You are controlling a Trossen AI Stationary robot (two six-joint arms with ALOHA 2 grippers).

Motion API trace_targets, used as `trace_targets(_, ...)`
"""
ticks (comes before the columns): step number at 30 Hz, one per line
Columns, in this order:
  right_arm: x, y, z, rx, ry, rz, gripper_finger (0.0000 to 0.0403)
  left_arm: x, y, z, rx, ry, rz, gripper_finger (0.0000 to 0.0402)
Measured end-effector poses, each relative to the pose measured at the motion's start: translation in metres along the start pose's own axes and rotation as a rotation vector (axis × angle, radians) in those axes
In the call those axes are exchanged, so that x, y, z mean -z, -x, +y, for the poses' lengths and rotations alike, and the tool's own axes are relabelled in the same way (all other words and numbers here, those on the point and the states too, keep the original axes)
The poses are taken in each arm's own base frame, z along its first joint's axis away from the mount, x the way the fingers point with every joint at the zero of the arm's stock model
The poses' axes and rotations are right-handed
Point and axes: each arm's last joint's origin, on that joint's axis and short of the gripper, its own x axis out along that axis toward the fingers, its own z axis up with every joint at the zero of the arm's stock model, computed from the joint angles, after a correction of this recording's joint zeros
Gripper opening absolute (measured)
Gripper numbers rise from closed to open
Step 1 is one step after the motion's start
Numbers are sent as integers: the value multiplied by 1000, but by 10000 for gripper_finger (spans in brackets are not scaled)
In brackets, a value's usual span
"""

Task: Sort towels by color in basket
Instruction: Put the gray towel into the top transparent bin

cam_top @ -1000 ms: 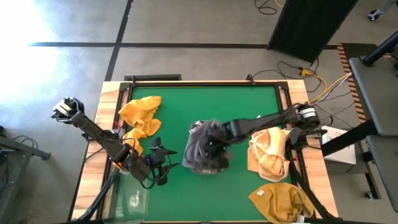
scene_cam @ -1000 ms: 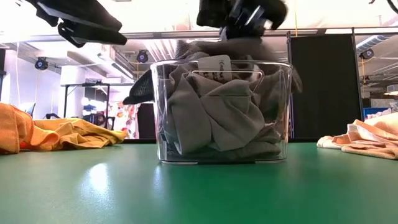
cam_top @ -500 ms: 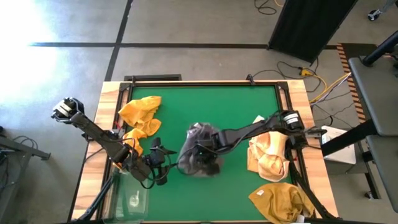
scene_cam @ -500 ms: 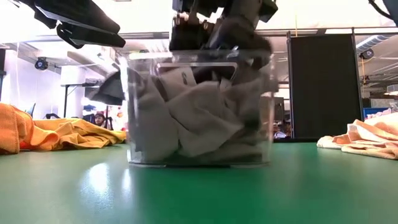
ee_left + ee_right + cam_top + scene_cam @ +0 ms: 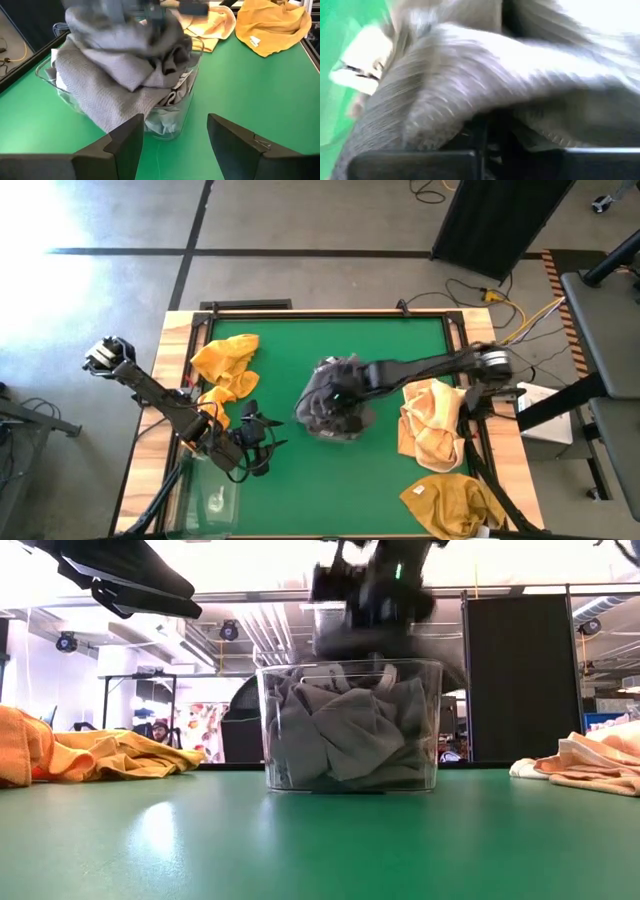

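Note:
A clear plastic basket (image 5: 335,420) (image 5: 350,725) stands mid-table, heaped with dark grey towels (image 5: 115,75). My right gripper (image 5: 350,387) (image 5: 375,595) is over the basket's top, shut among the grey towels, with a lump of grey cloth (image 5: 350,640) under it above the rim. My left gripper (image 5: 264,443) (image 5: 175,145) waits open near the table's left side, pointing at the basket. Mustard-yellow towels lie on the table: one pile at the far left (image 5: 228,365) (image 5: 100,755), one paler at the right (image 5: 432,425) (image 5: 585,765), one at the near right corner (image 5: 455,502). My right gripper comes from above and from the table's right onto the top grey towel (image 5: 470,75) of the heap. Cloth wraps the fingers, so which part or how many layers they have does not show. The towel bulges above the basket's rim and rests on the towels below.
A second clear container (image 5: 212,495) sits at the near left corner beside my left arm. Bare green mat lies between the basket and the near edge (image 5: 330,500). Raised black rails (image 5: 320,315) border the green mat.
My right gripper, sunk in the towels, swung toward the left and near edges, then back toward the far right. The basket slid along with it, nearer and then farther back. The grey towel on top still stands above the rim.

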Motion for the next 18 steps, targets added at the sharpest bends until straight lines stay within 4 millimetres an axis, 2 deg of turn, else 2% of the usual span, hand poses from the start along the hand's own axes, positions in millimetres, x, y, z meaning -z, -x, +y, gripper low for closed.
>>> trace_targets(5,0,62,-6,58,-17,-156,93,0,0,0,-1,6,0,204)
trace_targets(9,0,88,-8,76,-30,-243,134,0,0,0,-1,7,-1,204)
trace_targets(12,4,84,-5,42,4,-223,158,0,0,0,-2,7,-1,204)
trace_targets(15,7,65,1,-70,25,-189,174,0,0,0,-2,7,-1,204)
trace_targets(18,7,37,12,-192,47,-133,184,0,0,0,-2,6,0,204)
